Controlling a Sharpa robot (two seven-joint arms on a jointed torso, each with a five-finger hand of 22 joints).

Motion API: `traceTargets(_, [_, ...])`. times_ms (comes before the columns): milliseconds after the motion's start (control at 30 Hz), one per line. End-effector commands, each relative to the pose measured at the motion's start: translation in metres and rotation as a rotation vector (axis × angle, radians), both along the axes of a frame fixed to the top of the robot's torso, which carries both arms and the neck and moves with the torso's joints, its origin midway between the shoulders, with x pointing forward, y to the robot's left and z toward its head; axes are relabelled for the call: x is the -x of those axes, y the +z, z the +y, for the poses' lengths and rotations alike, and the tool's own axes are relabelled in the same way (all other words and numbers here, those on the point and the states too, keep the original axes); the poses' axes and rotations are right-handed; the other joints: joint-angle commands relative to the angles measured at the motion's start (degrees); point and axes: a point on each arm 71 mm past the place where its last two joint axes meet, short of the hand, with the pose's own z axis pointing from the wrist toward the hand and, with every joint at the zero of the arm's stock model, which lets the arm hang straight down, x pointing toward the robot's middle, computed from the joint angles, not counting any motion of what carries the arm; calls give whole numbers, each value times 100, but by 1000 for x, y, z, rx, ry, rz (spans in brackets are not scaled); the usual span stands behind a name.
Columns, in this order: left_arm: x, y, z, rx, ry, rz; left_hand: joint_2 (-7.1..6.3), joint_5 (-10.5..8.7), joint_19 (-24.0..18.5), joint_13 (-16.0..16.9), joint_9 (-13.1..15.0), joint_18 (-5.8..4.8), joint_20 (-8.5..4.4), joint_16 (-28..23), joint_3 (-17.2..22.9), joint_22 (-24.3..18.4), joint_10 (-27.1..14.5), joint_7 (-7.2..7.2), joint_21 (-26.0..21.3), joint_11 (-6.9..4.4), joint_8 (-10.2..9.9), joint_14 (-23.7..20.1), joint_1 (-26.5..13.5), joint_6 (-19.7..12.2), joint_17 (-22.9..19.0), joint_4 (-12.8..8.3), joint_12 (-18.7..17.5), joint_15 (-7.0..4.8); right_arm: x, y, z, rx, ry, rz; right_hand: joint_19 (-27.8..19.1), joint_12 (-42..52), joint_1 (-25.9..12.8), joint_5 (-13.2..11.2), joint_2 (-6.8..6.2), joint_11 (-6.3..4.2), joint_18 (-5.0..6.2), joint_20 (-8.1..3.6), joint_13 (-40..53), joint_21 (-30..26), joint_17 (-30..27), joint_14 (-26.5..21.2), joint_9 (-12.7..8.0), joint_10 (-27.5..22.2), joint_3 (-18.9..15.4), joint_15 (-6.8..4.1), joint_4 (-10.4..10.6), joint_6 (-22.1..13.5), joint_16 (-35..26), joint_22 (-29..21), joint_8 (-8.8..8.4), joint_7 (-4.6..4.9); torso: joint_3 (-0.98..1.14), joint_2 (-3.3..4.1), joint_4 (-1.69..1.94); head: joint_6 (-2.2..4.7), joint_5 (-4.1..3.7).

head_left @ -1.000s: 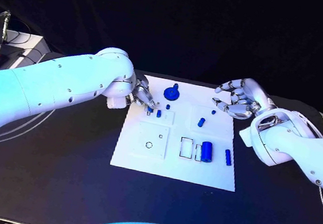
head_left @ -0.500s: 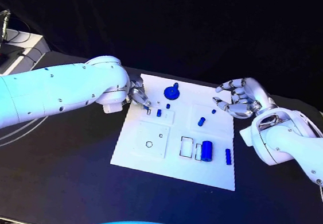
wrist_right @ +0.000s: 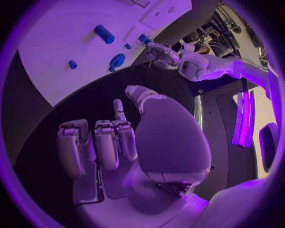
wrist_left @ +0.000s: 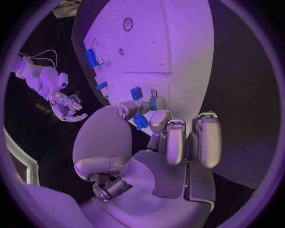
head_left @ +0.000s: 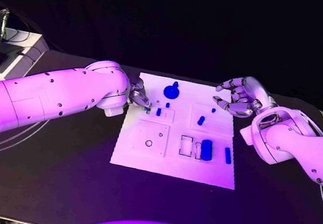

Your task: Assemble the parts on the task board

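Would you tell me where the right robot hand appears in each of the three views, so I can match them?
Head view: right robot hand is beyond the white board's far right corner, holding nothing.
Left wrist view: it is off the board's edge, beyond the left robot hand, which pinches a small blue part.
Right wrist view: it fills the middle.
Shared landmark: the white board.

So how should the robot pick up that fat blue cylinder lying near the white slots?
Probably from straight above, pinching the blue cylinder across its round middle. It lies flat on the task board, long sides exposed, with a white slot close on one side, so fingers likely fit best across its width.
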Motion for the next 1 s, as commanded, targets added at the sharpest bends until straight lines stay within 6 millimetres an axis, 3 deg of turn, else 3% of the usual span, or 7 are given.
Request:
traceTargets(33, [0, 0, -2, 6, -11, -12, 30, 19, 84, 7, 12, -90, -22, 19, 1038, 916, 37, -81, 37, -7, 22, 596, 49, 128, 1509, -1086, 9, -52, 1, 0, 1, 8, 16, -1, 535, -6, -54, 17, 11, -44, 33, -37, 1267, -10, 1186, 526, 4, 367, 28, -47, -12, -37, -23, 1424, 7, 0, 5, 3, 3, -5, -8])
traceTargets(1000, [4, -4, -3, -50, -75, 58, -25, 21, 100, 22, 18, -97, -27, 19, 1019, 935, 68, -95, 56, -21, 16, 596, 89, 151, 1509, -1133, 14, -64, 0, 0, 1, 9, 14, 0, 535, -6, -54, 17, 11, -44, 33, -37, 1267, -10, 1186, 526, 4, 367, 28, -47, -12, -37, -23, 1424, 7, 0, 3, 4, 0, -41, -7])
